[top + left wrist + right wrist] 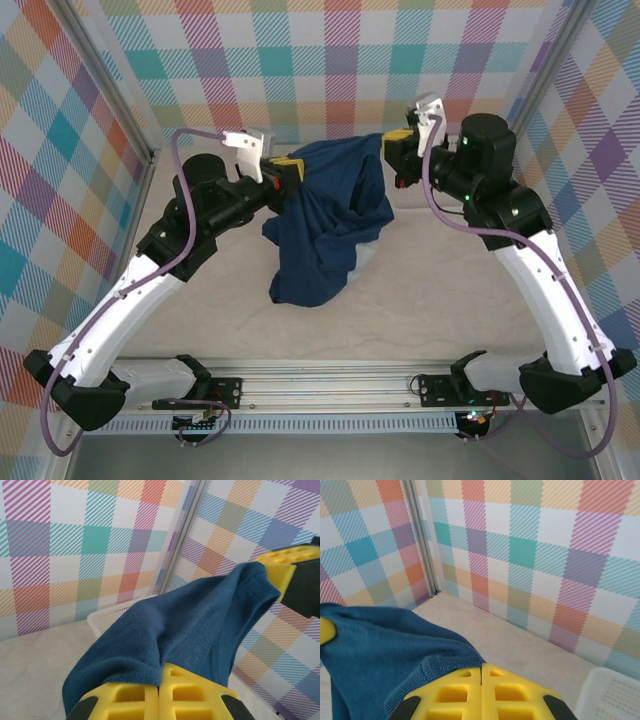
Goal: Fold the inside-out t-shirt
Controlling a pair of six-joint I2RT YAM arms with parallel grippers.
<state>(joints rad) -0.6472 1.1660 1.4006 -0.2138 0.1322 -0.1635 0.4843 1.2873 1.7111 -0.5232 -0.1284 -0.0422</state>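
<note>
Left gripper point(286, 172) was found closed, its yellow fingers pressed together on one upper edge of the t-shirt point(325, 225), with cloth pinched between them in the left wrist view. The dark blue garment was held raised between the two arms over the far middle of the table point(440, 310). It was bunched, and its lower part hung toward the near side; contact with the surface could not be confirmed. Right gripper point(398, 142) was likewise clamped on the opposite upper edge, fingers meeting over a fold of fabric. A white basket point(615, 690) stood near the checked wall.
</note>
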